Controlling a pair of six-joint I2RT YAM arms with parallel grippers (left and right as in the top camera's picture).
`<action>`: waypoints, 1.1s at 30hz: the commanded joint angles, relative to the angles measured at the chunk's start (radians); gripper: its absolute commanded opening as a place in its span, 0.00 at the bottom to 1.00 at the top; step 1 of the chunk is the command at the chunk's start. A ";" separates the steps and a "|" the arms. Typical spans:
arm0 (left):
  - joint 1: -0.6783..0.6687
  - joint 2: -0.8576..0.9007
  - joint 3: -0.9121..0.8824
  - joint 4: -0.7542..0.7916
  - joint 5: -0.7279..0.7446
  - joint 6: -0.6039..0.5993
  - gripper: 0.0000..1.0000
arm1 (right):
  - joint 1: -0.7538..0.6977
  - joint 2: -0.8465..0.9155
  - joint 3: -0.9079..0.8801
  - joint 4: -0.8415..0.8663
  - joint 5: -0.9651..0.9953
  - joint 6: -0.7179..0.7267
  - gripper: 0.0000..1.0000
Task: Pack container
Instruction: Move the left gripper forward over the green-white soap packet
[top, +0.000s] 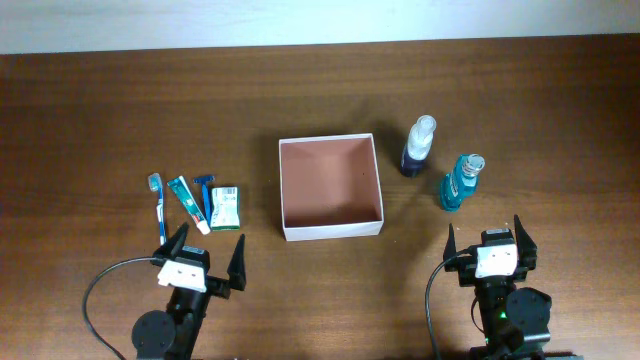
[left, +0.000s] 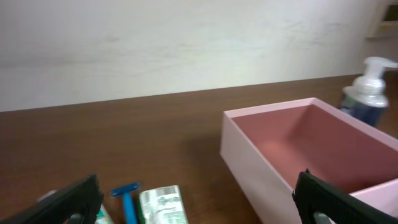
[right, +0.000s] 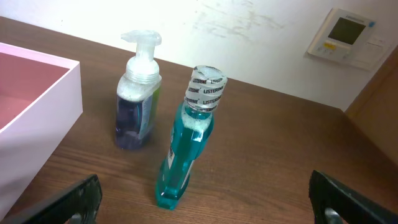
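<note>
- Container (top: 331, 187): sits at mid-table (top: 100, 120), open side up, reddish-brown floor showing, white walls square to the table edge.
- Left gripper (top: 212, 234): jaws spread wide, nothing between them; at the near-left, clear of the container.
- Right gripper (top: 485, 227): jaws spread wide, nothing between them; at the near-right, facing the two bottles.
- Left of the container, lying flat in a close row just ahead of the left gripper: toothbrush (top: 157, 198), tube (top: 187, 203), razor (top: 207, 195), green packet (top: 226, 208). The packet lies nearest the container, apart from its wall.
- Right of the container, both standing: pump bottle (top: 418, 146) near the far-right corner, mouthwash (top: 461, 182) beside it, nearer the right gripper. The bottles stand close but do not touch.
</note>
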 joint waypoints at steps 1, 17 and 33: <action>0.005 -0.005 -0.009 -0.001 0.061 -0.032 0.99 | -0.002 -0.011 -0.011 0.007 0.019 0.002 0.98; 0.005 0.119 -0.009 -0.005 0.022 -0.028 0.99 | -0.002 -0.011 -0.011 0.007 0.019 0.001 0.98; 0.005 0.235 -0.009 -0.005 -0.007 -0.028 0.99 | -0.002 -0.011 -0.011 0.007 0.019 0.001 0.98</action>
